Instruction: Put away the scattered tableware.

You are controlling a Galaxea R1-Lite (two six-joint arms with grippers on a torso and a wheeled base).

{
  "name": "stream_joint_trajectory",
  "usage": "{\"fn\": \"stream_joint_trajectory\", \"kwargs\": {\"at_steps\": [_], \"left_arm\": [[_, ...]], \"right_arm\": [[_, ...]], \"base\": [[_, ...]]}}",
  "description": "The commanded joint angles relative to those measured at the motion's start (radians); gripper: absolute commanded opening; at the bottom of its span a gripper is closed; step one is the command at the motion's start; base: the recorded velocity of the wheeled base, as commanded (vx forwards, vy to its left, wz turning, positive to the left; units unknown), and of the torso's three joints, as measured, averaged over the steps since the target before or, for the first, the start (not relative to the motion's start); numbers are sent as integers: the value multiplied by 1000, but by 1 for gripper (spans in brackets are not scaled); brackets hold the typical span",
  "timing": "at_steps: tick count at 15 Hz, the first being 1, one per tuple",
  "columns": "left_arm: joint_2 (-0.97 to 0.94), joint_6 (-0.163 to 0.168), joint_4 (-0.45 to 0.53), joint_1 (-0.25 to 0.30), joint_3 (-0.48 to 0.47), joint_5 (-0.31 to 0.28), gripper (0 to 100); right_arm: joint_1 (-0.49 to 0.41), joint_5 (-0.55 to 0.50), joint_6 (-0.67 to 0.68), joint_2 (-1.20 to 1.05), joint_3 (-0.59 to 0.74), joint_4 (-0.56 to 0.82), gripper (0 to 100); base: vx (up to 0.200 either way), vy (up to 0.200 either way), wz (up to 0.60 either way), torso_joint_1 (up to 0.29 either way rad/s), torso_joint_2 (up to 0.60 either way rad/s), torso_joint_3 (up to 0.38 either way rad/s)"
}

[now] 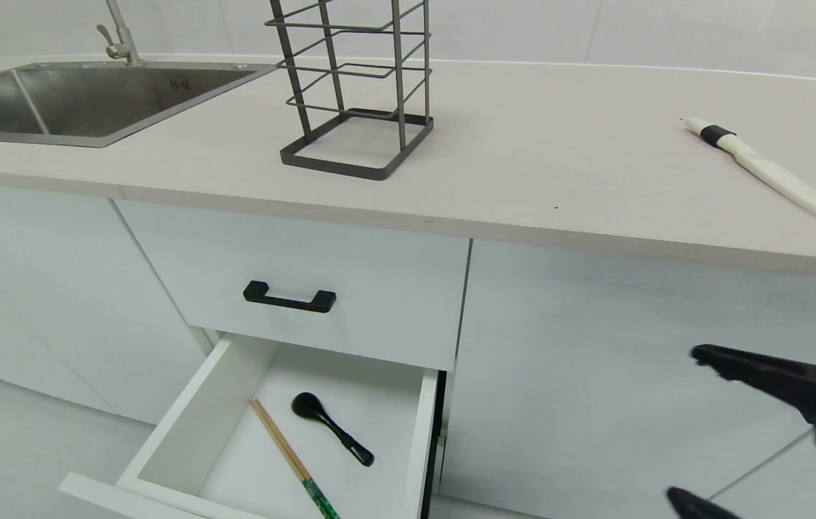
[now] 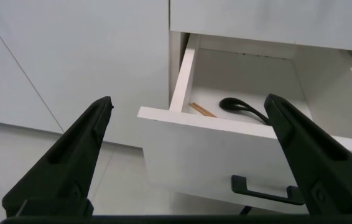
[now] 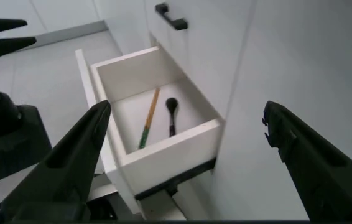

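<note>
Kitchen countertop, drawer standing open below.
Now the right gripper is hanging spread wide by the cabinet front, left gripper gaping before the drawer; black spoon and chopsticks are lying inside, white knife is resting on the countertop.

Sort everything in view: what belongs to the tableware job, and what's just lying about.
Job: white knife on the counter; chopsticks and black spoon in the open drawer.
Lying about: wire rack, sink, faucet.
</note>
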Motion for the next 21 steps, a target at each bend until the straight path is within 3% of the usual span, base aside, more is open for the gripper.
{"fn": "stream_joint_trajectory", "kwargs": {"at_steps": [1, 5, 7, 10, 11, 13, 14, 15, 16, 18, 21], "left_arm": [[2, 0, 0, 0, 0, 1, 100], [2, 6, 0, 0, 0, -7, 100], [0, 15, -19, 2, 0, -31, 100], [2, 52, -376, 2, -21, -50, 100], [35, 44, -310, -1, -119, -117, 100], [195, -9, -72, -30, -334, -192, 100], [195, -9, -72, -30, -334, -192, 100], [356, -11, 133, -63, -463, -251, 100], [396, -9, 176, -70, -478, -254, 100], [548, 20, 218, -110, -477, -254, 100], [715, 27, 225, -153, -472, -257, 100]], "right_arm": [[-268, 78, -51, -436, 65, 102, 100], [-581, 123, -36, -704, 71, 311, 100], [-662, 123, 17, -769, 74, 357, 100], [-736, 115, 29, -862, 93, 440, 100], [-777, 113, 29, -867, 91, 464, 100], [-853, 118, 24, -872, 105, 481, 100], [-853, 118, 24, -872, 105, 481, 100], [-897, 117, 23, -913, 131, 553, 100], [-896, 107, 18, -925, 151, 569, 100], [-882, -31, 15, -965, 223, 624, 100], [-880, -45, 26, -976, 223, 702, 100]], "base": [[0, 0, 0, 0, 0, 0], [0, 0, 0, 0, 0, 0], [0, 0, 0, 0, 0, 0], [0, 0, 0, 0, 0, 0], [0, 0, 0, 0, 0, 0], [0, 0, 0, 0, 0, 0], [0, 0, 0, 0, 0, 0], [0, 0, 0, 0, 0, 0], [0, 0, 0, 0, 0, 0], [0, 0, 0, 0, 0, 0], [0, 0, 0, 0, 0, 0]]}}
